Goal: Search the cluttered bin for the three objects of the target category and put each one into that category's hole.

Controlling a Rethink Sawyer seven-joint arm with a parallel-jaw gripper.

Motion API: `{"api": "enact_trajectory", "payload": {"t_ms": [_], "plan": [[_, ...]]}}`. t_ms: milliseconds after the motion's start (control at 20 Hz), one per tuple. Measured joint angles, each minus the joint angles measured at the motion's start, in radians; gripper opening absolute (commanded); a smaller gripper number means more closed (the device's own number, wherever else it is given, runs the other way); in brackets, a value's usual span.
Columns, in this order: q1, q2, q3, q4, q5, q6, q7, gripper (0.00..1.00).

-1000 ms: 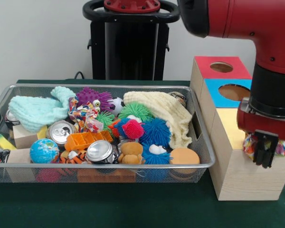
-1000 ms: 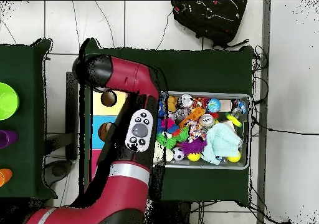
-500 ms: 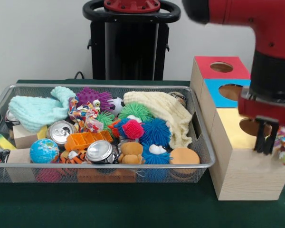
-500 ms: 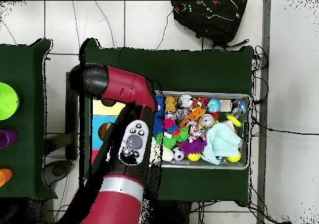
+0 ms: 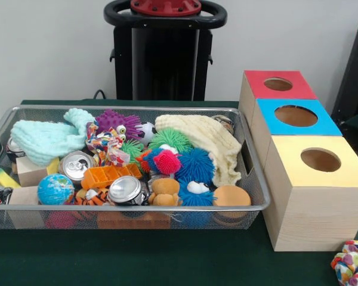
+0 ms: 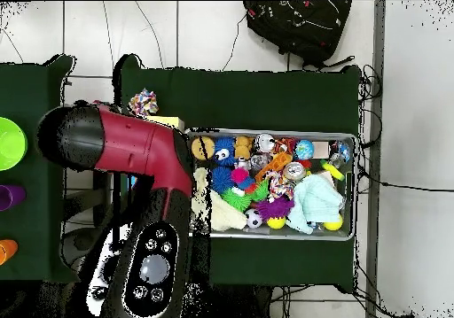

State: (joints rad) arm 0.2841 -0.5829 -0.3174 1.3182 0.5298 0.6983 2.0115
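A multi-coloured knotted rope toy (image 5: 351, 263) lies on the green table cloth at the front right, just past the corner of the yellow-topped box (image 5: 346, 173). From above, the same rope toy (image 6: 144, 103) sits apart from the boxes, beside the arm. A second rope toy (image 5: 107, 146) rests in the wire bin (image 5: 131, 108) among spiky balls, cans and cloths. Only a slice of the arm (image 5: 357, 71) shows at the right edge. In the overhead view the red arm (image 6: 124, 151) covers most of the boxes, and the gripper itself is hidden.
The blue-topped box (image 5: 325, 125) and red-topped box (image 5: 256, 83) stand in a row behind the yellow one, each with a round hole. The bin (image 6: 350, 235) is crowded. A black bag (image 6: 297, 27) lies on the floor.
The arm has swung away to the right and out of the front view. The rope toy it carried over the yellow box now lies on the table beside that box.
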Motion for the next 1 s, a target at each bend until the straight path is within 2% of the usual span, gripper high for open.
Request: {"api": "enact_trajectory", "payload": {"t_ms": [150, 350, 550, 700, 800, 900, 950, 1000], "plan": [[-0.014, -0.045, 0.015, 0.006, 0.005, 0.001, 0.000, 0.00], [-0.078, -0.070, 0.055, -0.005, 0.003, 0.001, 0.000, 0.00], [-0.178, -0.031, 0.084, -0.111, -0.042, 0.032, 0.000, 0.00], [-0.264, 0.068, 0.080, -0.340, -0.115, 0.181, 0.000, 0.00], [-0.298, 0.129, 0.073, -0.473, -0.131, 0.274, 0.000, 0.00], [-0.322, 0.180, 0.065, -0.578, -0.131, 0.346, 0.000, 0.00], [-0.351, 0.250, 0.045, -0.717, -0.120, 0.434, 0.000, 0.00], [-0.361, 0.276, 0.035, -0.767, -0.111, 0.463, 0.000, 0.00]]}}
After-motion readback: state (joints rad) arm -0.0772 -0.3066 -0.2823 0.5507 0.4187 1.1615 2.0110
